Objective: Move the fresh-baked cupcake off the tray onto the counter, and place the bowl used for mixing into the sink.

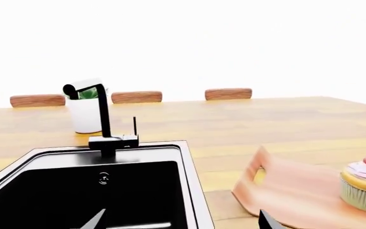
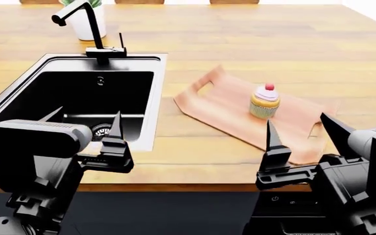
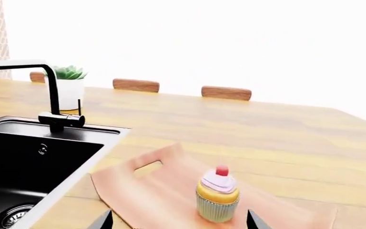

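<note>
Cupcake [image 2: 265,101] stands upright on tray [image 2: 224,105], right of sink [image 2: 77,93], just beyond right gripper [image 2: 299,134]; that gripper's jaws spread, empty; left gripper [image 2: 86,125] likewise spread, over sink's near edge; bowl unseen.

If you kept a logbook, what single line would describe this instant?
cupcake: on tray | sink: no bowl visible | left hand: open, empty | right hand: open, near tray

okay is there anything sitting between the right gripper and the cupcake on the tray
Nothing visible. The right gripper hangs open at the near edge of the pinkish-wood tray, and only bare tray surface lies between it and the yellow-wrapped, pink-frosted cupcake.
</note>
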Robot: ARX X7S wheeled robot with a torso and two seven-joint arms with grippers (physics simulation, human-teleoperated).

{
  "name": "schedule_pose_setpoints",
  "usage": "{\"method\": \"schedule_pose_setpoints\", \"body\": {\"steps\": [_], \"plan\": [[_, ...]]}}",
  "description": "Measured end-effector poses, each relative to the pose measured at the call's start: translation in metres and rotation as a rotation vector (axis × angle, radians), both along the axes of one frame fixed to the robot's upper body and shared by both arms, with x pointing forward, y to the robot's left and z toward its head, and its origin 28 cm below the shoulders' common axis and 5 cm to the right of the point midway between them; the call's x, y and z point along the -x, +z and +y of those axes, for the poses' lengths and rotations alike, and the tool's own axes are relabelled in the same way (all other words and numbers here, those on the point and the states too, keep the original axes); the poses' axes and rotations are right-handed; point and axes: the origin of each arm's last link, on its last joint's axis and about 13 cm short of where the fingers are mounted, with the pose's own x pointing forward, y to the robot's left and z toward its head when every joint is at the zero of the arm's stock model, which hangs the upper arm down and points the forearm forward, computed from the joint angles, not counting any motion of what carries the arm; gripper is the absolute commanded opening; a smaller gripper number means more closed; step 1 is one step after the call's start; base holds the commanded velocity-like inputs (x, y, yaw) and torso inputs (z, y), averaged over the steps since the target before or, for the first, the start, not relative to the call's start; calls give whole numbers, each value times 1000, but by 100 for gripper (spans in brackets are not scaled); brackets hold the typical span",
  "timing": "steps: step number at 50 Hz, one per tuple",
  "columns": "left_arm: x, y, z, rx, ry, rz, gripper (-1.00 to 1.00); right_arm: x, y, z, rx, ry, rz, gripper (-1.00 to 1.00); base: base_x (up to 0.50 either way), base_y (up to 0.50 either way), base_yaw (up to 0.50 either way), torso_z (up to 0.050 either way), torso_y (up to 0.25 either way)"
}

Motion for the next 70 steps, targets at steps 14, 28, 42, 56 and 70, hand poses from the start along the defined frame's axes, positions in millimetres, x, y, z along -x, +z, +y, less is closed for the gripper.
{"method": "schedule_pose_setpoints", "body": {"steps": [14,28,42,56,70], "plan": [[0,0,0,-3,3,5,100,0,0,-1,-5,0,-1,100,264,0,0,0,1],[-1,-1,0,-2,6,7,100,-1,-3,-1,-8,-11,4,100,231,0,0,0,0],[-1,-1,0,-6,6,6,100,-3,-5,-2,-11,-30,9,100,5,0,0,0,0],[-2,0,1,-9,3,3,100,-38,7,-8,-29,-104,167,100,0,0,0,0,0],[-5,-1,-1,-9,-5,9,100,-74,10,-10,-25,-124,298,100,0,0,0,0,0]]}}
